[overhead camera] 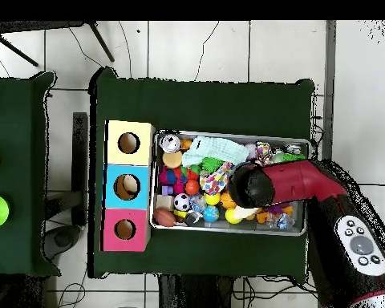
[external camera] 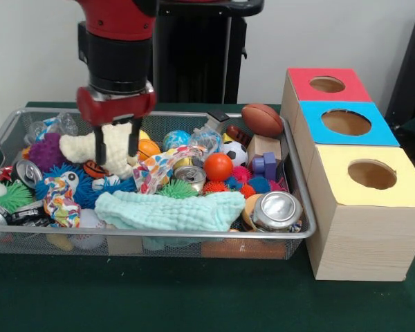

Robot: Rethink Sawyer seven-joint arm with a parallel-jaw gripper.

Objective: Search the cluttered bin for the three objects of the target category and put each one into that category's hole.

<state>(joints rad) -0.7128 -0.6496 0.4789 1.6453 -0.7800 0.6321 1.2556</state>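
Mint cloth (external camera: 169, 209) lies along the bin's (external camera: 152, 235) front rim, a crushed can (external camera: 277, 209) at its front right corner. Gripper (external camera: 115, 146) sits low over the back-left part of the bin, fingers (external camera: 99, 146) spread either side of a cream plush (external camera: 90, 146), not clamped on it. Striped orange toy (external camera: 95, 169) sits just below the fingertips. Football (external camera: 262, 120) rests on the back right corner. Red hole (external camera: 327, 84) is in the farthest box, beyond the blue hole (external camera: 346, 122) and yellow hole (external camera: 371, 174), off the bin's right edge.

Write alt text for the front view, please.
A red and black arm lowers its gripper into a cluttered wire-mesh bin, fingers straddling a cream cloth. Right of the bin stand three wooden boxes with red, blue and yellow-ringed holes.
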